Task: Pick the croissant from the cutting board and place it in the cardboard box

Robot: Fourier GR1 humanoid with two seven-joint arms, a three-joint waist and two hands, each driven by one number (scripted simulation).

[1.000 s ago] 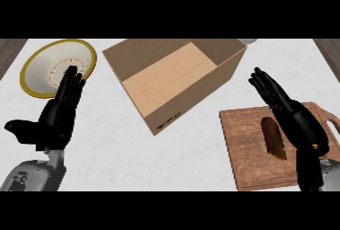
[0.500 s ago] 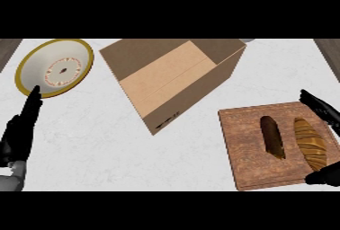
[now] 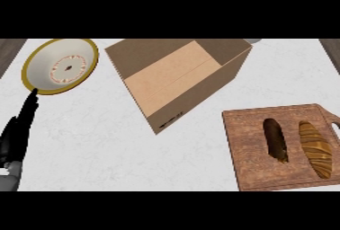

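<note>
A golden-brown croissant (image 3: 316, 149) lies lengthwise on the right part of the wooden cutting board (image 3: 249, 152) at the lower right, with a dark long bread-like item beside it on the wood. An open cardboard box (image 3: 178, 76) stands tilted at the upper middle, its inside bare. My left hand (image 3: 16, 130) shows at the left edge, fingers straight and pointing up toward the plate, holding nothing. My right hand is out of the picture.
A white plate (image 3: 61, 65) with a yellow rim sits at the upper left, just above my left hand's fingertips. The white marble counter (image 3: 100, 152) spreads between the box, the plate and the board.
My right hand has withdrawn past the right edge, leaving the croissant fully uncovered on the board. My left hand has stayed at the left edge.
</note>
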